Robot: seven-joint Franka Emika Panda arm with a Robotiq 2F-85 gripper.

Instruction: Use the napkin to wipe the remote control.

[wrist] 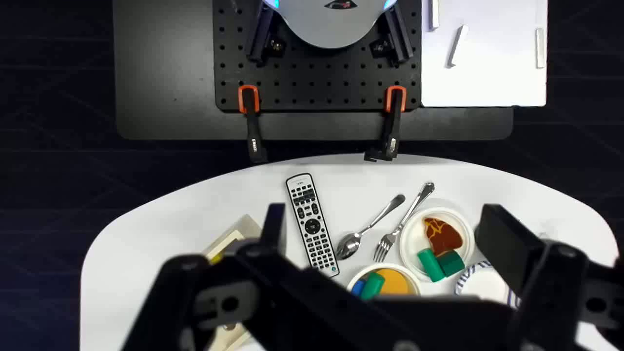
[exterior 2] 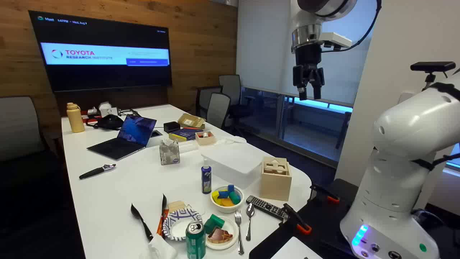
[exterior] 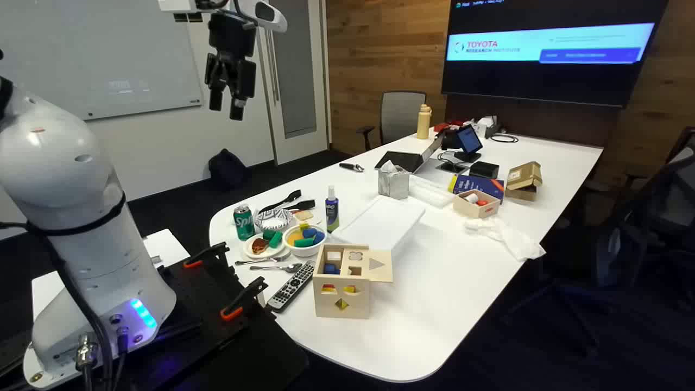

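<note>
1. Your hand (exterior 2: pixel 310 96) hangs well above the counter (wrist: pixel 146 243), jaws apart.
2. Your remote control (wrist: pixel 312 225) lies near its curved edge, between spoon (wrist: pixel 352 242) and shape sorter (exterior 2: pixel 275 186).
3. Clamps (wrist: pixel 252 122) jut toward that edge.

The fingers (exterior 2: pixel 317 91) hang apart, pointing down, high above the tabletop (exterior 2: pixel 115 205). The remote (exterior 2: pixel 266 207) lies just beside the wooden box (exterior 2: pixel 276 185), with the spoon (exterior 2: pixel 249 221) and fork (exterior 2: pixel 239 232) near it. A bowl (exterior 2: pixel 228 209) holds coloured blocks (exterior 2: pixel 223 194); a bottle (exterior 2: pixel 206 180) stands near it. A can (exterior 2: pixel 196 239) stands beside a plate (exterior 2: pixel 234 230) with green blocks (exterior 2: pixel 214 223). Farther back a laptop (exterior 2: pixel 134 131) sits open, and the wall screen (exterior 2: pixel 107 54) reads TOYOTA RESEARCH INSTITUTE.
</note>
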